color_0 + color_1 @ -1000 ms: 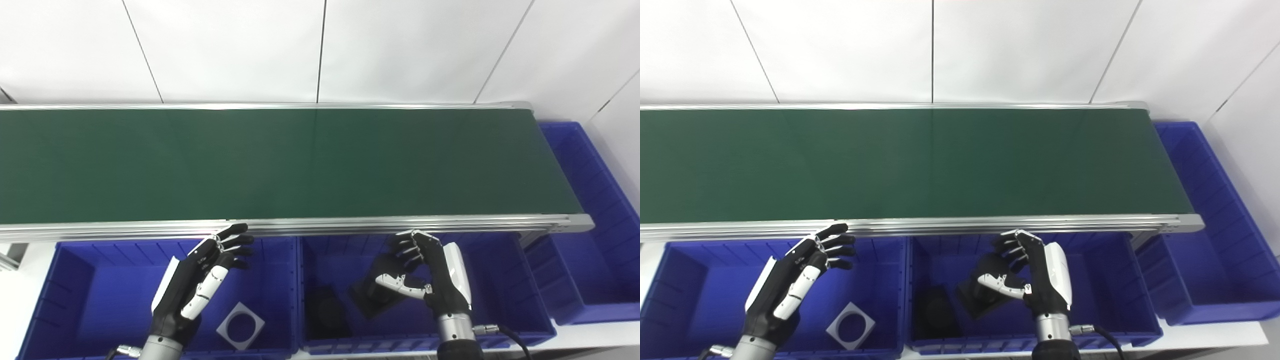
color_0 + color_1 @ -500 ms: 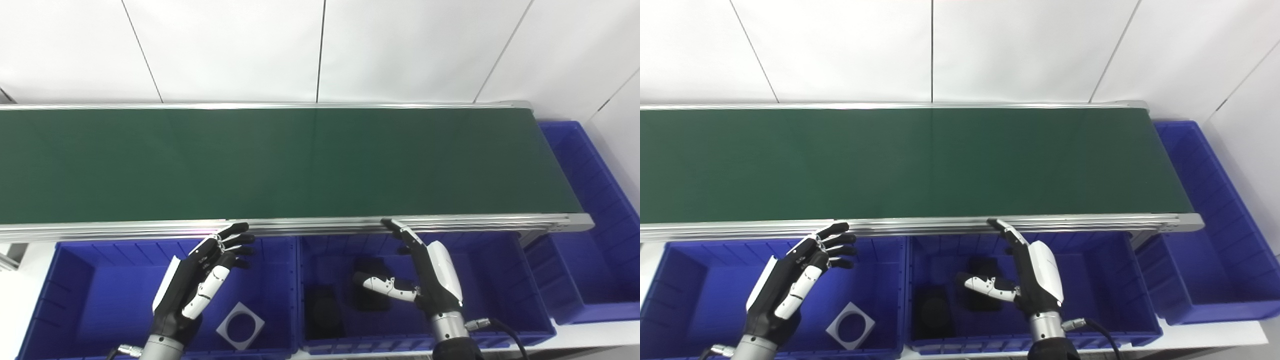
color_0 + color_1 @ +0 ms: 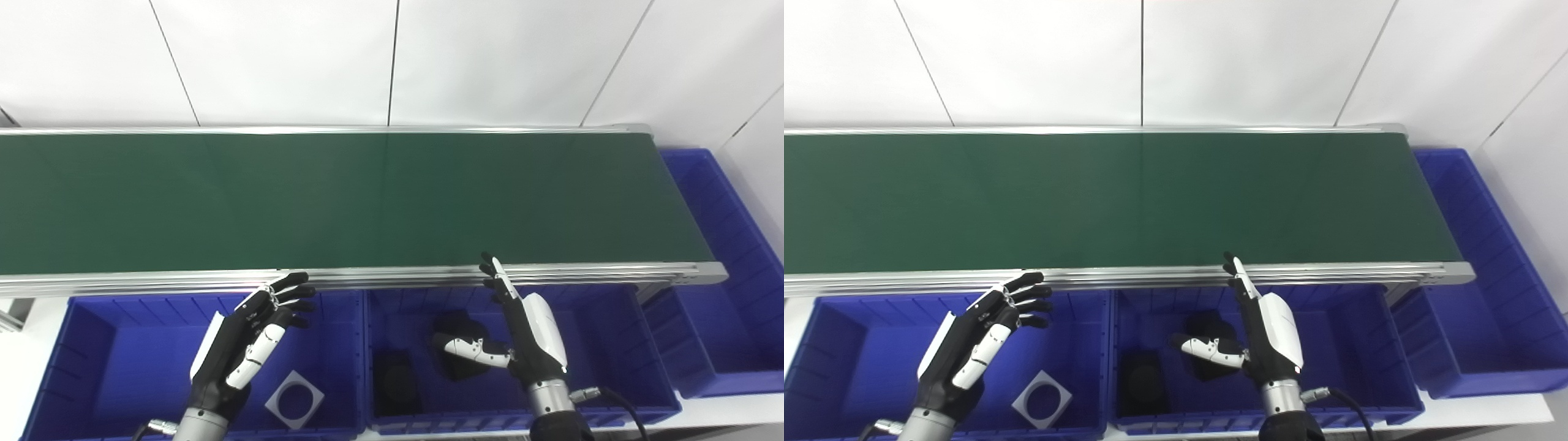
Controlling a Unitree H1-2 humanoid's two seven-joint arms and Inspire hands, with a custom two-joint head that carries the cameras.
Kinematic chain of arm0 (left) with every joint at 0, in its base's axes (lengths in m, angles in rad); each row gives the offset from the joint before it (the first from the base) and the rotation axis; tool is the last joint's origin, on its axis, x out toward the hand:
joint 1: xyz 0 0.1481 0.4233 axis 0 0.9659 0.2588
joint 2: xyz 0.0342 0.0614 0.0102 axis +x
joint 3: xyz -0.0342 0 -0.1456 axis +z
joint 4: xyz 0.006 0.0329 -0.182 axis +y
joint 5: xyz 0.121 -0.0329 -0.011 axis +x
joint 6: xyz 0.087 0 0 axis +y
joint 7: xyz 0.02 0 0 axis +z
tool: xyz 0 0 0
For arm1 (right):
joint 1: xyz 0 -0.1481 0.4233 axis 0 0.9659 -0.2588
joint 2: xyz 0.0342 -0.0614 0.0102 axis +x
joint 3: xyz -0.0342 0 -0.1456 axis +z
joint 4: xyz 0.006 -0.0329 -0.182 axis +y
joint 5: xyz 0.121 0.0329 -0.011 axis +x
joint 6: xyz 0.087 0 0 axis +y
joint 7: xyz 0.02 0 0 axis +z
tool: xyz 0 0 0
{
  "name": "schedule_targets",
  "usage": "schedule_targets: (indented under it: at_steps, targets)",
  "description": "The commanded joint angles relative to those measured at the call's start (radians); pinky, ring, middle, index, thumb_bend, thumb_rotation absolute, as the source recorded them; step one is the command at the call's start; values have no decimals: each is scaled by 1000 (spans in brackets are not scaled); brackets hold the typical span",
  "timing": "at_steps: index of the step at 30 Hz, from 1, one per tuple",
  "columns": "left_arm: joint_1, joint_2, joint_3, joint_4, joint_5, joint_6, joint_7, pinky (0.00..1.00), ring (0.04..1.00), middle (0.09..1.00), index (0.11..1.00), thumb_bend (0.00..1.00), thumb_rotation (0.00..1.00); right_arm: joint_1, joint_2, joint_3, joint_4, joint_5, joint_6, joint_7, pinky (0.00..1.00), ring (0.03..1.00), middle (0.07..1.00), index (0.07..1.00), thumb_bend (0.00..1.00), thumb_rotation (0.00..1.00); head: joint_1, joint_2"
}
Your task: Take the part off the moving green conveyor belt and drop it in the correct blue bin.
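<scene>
The green conveyor belt (image 3: 367,196) carries no part in view. My right hand (image 3: 520,331) is open and empty above the middle blue bin (image 3: 612,343), fingers stretched up to the belt's near rail. A black part (image 3: 456,349) lies in that bin just left of the hand, apart from it. A second black part (image 3: 398,389) lies further left in the same bin. My left hand (image 3: 248,349) is open and empty above the left blue bin (image 3: 122,361).
A white square part with a round hole (image 3: 294,399) lies in the left bin. A third blue bin (image 3: 723,306) stands at the belt's right end. The silver belt rail (image 3: 367,277) runs just above the bins. White wall panels stand behind.
My right hand opened and let go of the black part, which dropped into the middle bin. Its fingers then stretched up toward the rail. The left hand barely moved.
</scene>
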Motion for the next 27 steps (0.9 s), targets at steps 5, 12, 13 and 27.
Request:
schedule_targets:
  at_steps: [5, 12, 13, 27]
  targets:
    - [-24, -10, -5, 15, 23, -43, 5, 601, 686, 740, 780, 502, 716, 16, 18, 61, -56, 87, -142, 4, 676, 779, 832, 867, 754, 399, 42, -13]
    - [-36, -24, -4, 50, 33, -59, 12, 602, 691, 744, 785, 512, 707, 19, 36, 133, -56, 135, -209, 24, 653, 770, 823, 860, 761, 481, 116, -37]
    - [-37, -25, -4, 55, 37, -60, 14, 608, 696, 746, 787, 521, 706, 19, 40, 139, -53, 144, -214, 28, 659, 774, 825, 864, 766, 490, 118, -38]
    - [-25, -60, -4, 99, 73, -95, 43, 636, 714, 762, 805, 519, 679, -63, 51, 179, 86, 254, -280, 83, 710, 797, 834, 872, 784, 548, 275, -75]
